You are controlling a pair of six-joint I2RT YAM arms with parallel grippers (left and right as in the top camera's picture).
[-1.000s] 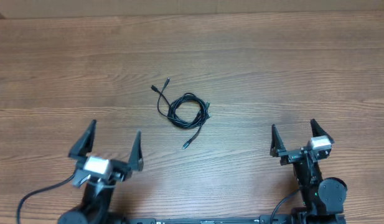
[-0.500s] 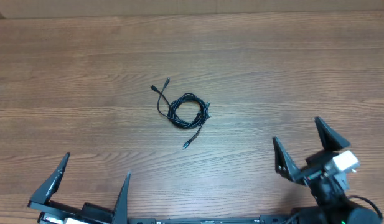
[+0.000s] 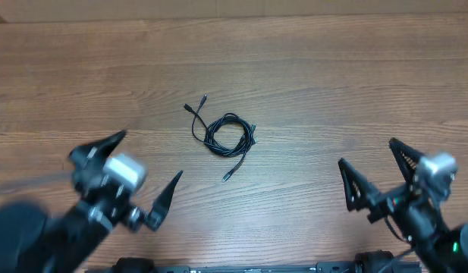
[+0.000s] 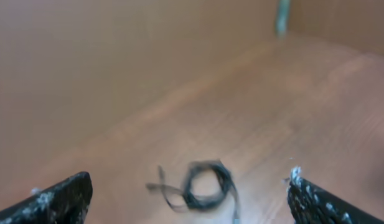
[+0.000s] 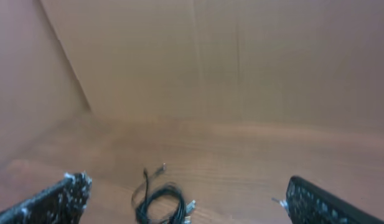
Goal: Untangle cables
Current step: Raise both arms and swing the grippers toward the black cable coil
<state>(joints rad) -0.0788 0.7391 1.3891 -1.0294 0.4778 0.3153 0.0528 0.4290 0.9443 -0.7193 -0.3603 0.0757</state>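
Overhead: the left fingers [image 3: 167, 194] stand wide apart, holding and touching nothing, and so do the right fingers [image 3: 353, 185]. The cables [image 3: 227, 135] lie on the bench [image 3: 332, 76] ahead of both pairs and between them, well apart from each. They form a small coil. Its long axis slants from two plugs on the far side to one tail nearer the fingers.

Left wrist: the fingers [image 4: 61, 199] are spread and empty, with the blurred coil [image 4: 207, 203] ahead between them.

Right wrist: the fingers [image 5: 55, 202] are spread and empty, with the coil [image 5: 145, 183] ahead, nearer the finger on the picture's left.

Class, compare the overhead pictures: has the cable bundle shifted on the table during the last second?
No. The cables lie on the same wood-grain streaks of the table.
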